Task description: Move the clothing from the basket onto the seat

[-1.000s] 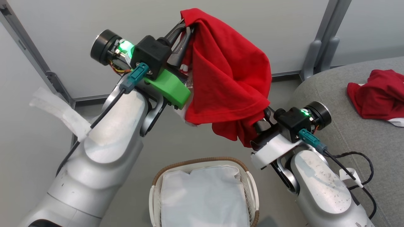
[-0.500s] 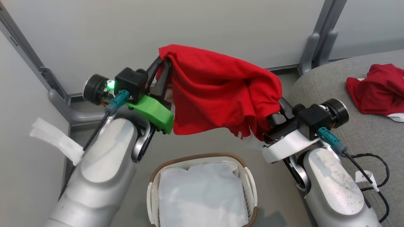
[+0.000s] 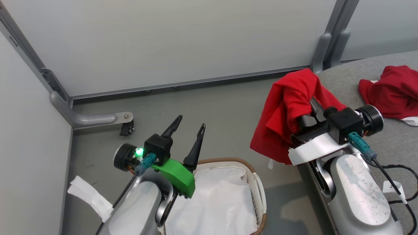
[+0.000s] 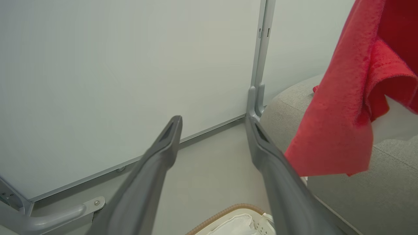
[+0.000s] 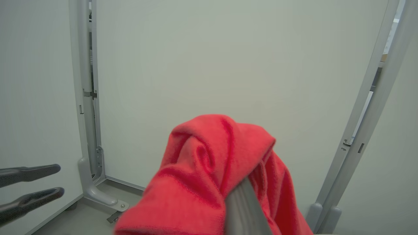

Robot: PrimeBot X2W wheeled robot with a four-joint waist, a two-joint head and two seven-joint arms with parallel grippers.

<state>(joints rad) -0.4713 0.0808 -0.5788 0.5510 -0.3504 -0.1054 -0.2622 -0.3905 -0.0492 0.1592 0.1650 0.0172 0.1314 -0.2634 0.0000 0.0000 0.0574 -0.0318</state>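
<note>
Garment (image 3: 284,114), red, hangs limp from my right end effector (image 3: 313,106), pinched on a bunched fold, at the edge of the seat (image 3: 395,133). I judge it light, soft, snag-prone; bunched folds hold best. My left end effector (image 3: 191,121) stands spread above the basket (image 3: 228,160).

1. Ahead of the left gripper (image 3: 191,121) stands a pale, matt wall panel (image 3: 183,39), evenly lit.
2. To its left a second panel (image 3: 29,147) meets the first at a grey metal rail (image 3: 32,55).
3. Beneath it lies smooth grey floor (image 3: 225,104).
4. A curved grey bracket (image 3: 94,119) sits on the floor left of it; an upright grey post (image 3: 329,42) rises well to its right.
</note>
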